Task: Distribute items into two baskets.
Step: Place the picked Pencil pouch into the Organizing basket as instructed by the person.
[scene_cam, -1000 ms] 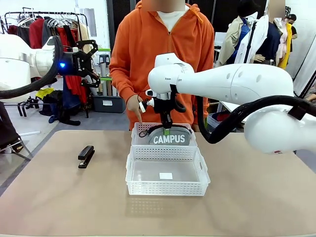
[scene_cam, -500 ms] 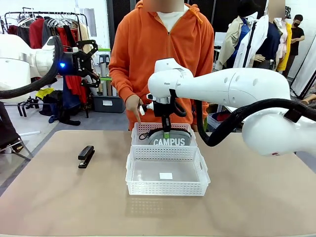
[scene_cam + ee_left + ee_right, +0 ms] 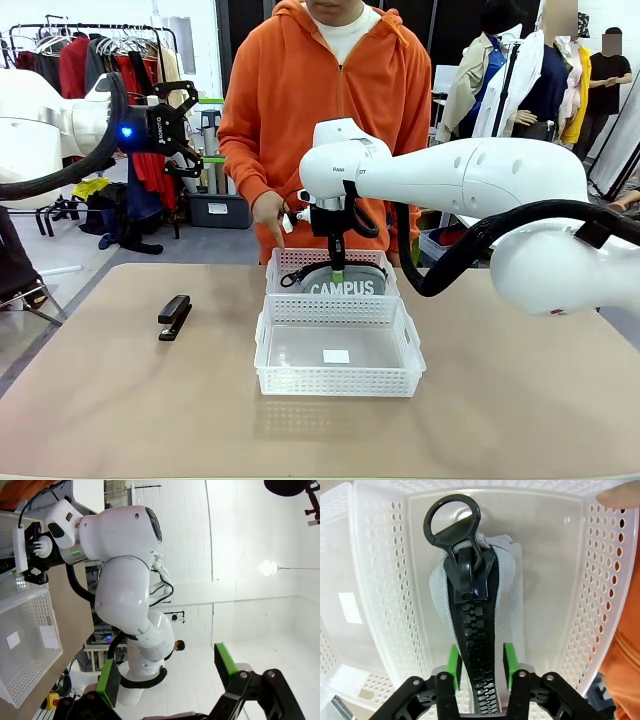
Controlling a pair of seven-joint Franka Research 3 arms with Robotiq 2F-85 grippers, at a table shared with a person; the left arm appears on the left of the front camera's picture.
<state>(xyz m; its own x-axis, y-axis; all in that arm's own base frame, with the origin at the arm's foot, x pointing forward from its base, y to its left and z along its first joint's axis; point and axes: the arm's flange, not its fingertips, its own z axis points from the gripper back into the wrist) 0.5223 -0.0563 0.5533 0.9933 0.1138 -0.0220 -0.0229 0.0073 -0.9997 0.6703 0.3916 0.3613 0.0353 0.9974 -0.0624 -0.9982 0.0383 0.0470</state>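
In the far basket (image 3: 285, 262), the pouch (image 3: 340, 285) stands on its long edge with the zip (image 3: 470, 625) upward, its lettering facing the robot over the near basket (image 3: 335, 380), which touches the far one. The right gripper (image 3: 337, 268) hangs straight down over it, and the wrist view shows the green pads (image 3: 453, 660) on either side of the zip edge, against the grey cloth or very nearly so; whether they are pinching it or have just let go I cannot tell. That top-edge hold explains the upright pose: carried by the zip seam, the pouch comes down end-on and will probably stay upright once it is free. A person across the table rests a hand (image 3: 270, 215) at the far basket's left rim, likely to steady the light plastic. The left gripper (image 3: 175, 125) is parked high at the left, well away from the table (image 3: 120, 400), its fingers spread wide with nothing between them. The stapler (image 3: 174, 316) lies on the table left of the baskets, well apart from them, on the left arm's side, and the near basket holds neither item, so that is the likely next pairing.
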